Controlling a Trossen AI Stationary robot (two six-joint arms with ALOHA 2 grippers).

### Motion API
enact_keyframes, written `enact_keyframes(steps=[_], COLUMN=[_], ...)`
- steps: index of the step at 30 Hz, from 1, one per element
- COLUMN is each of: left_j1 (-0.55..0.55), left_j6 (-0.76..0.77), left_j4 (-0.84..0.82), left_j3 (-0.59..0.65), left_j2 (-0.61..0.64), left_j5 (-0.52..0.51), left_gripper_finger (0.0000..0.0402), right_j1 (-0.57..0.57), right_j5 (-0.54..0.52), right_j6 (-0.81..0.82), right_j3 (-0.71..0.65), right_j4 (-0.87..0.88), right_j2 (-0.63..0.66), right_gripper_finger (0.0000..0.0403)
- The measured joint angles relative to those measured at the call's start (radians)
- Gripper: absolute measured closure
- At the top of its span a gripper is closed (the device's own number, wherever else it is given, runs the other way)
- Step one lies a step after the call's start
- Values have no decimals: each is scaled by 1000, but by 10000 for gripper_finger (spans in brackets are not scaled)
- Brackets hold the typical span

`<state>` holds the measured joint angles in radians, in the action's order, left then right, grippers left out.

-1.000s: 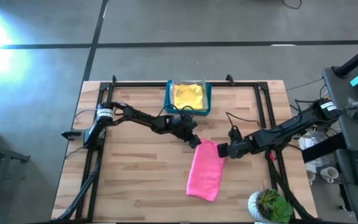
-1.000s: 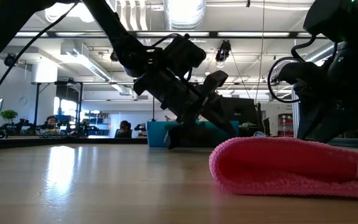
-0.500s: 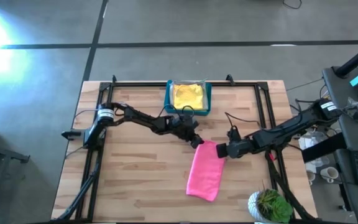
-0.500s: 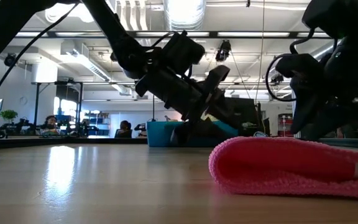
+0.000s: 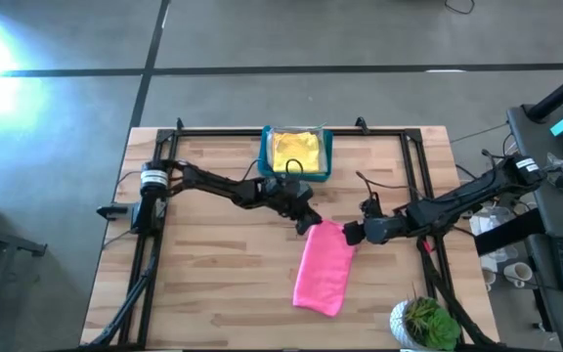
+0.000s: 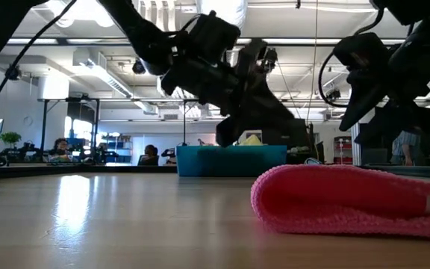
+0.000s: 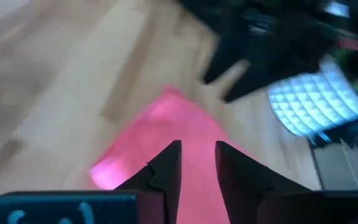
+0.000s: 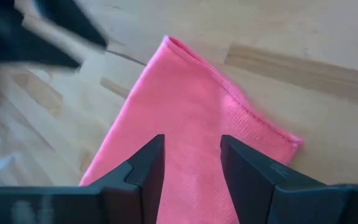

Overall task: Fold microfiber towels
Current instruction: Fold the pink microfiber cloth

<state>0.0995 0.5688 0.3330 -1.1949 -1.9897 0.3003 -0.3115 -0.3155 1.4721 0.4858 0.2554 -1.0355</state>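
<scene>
1. Lying nearest on the wooden surface, the pink towel is folded into a long strip, its rounded fold edge close to the low camera and its far end between the two tools.
2. Risk, as I judge it: the fold looks loose and puffy, so any finger brushing that far end could drag a layer open; a low pass by either arm would cause it.
3. Left tool: just above the towel's far corner, apart from it in the low view. Fingers stand a narrow gap apart with nothing between them; whether they are closing or fixed there I cannot tell.
4. Left arm: stretched low from the left edge of the surface, wrist angled down toward the towel.
5. Right tool: just beside the towel's other far corner, fingers spread and empty, the cloth visible in the gap.
6. Right arm: reaching in from the right edge, forearm nearly level, tool lifted off the cloth.
7. Blue bin: at the far edge, holding a yellow towel. Second risk: the left wrist sits near its rim and could nudge it.
8. Potted plant: near corner, well apart from the work.
</scene>
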Motion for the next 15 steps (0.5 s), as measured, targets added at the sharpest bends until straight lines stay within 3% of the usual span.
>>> enact_keyframes(steps=[7, 15], left_j1=[-53, -69], left_j6=[-53, 9], left_j4=[-3, -7], left_j3=[-5, -8], left_j2=[-39, -118], left_j5=[13, -155], left_gripper_finger=[350, 395], right_j1=[0, 0], right_j5=[-23, -25], right_j6=[-18, -27], right_j3=[1, 1], right_j4=[1, 1], right_j2=[4, 4], right_gripper_finger=[257, 257])
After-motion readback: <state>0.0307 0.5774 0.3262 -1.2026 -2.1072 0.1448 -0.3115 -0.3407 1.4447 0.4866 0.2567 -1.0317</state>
